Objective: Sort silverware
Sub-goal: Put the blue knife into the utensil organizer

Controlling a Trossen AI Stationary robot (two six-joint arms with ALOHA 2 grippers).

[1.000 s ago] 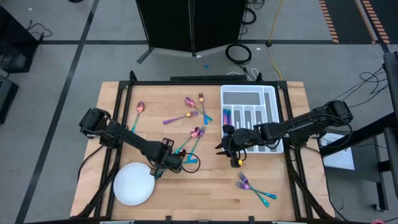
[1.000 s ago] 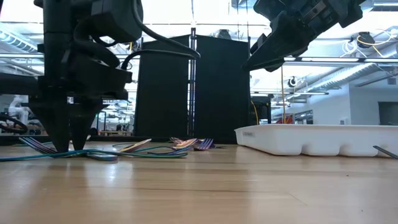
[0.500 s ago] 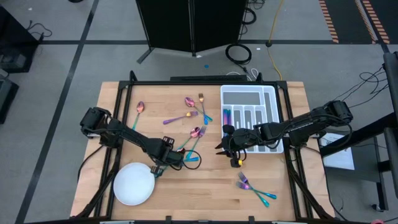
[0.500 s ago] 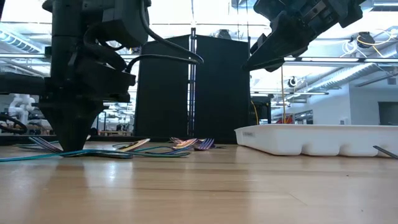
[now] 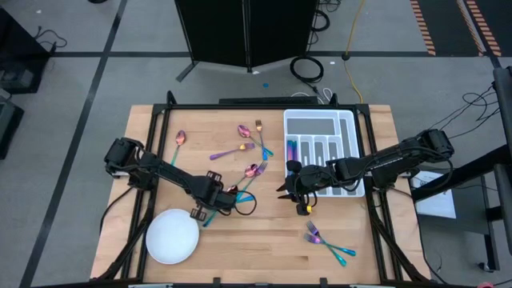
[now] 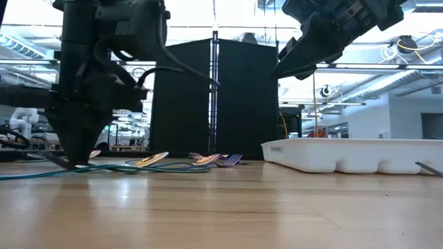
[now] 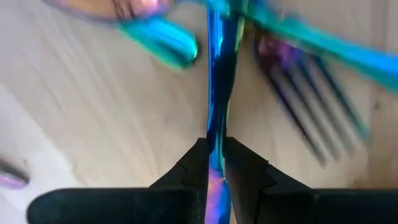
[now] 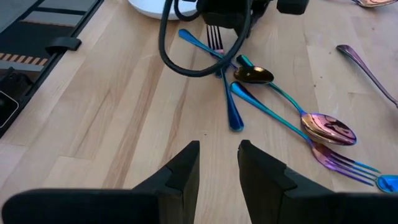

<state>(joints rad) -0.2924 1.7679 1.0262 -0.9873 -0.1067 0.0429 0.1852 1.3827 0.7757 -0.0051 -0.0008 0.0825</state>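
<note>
No readable brands, labels or writing anywhere. Left gripper (image 7: pixel 216 163) is down at the table near the white plate (image 5: pixel 171 236), fingers pinched narrow on a blue-teal utensil handle (image 7: pixel 217 93); its head is out of view, so type unclear. Right gripper (image 8: pixel 219 163) hovers just left of the white tray (image 5: pixel 322 152), jaws parted, holding nothing. Remaining silverware (image 5: pixel 250 148) lies scattered mid-table, with more pieces (image 5: pixel 328 242) near-right. Left wrist view is motion-blurred.

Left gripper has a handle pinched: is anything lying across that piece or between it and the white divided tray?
Yes. The left gripper pinches a blue iridescent handle among crossed forks and spoons. Toward the tray, the open right gripper hangs.
</note>
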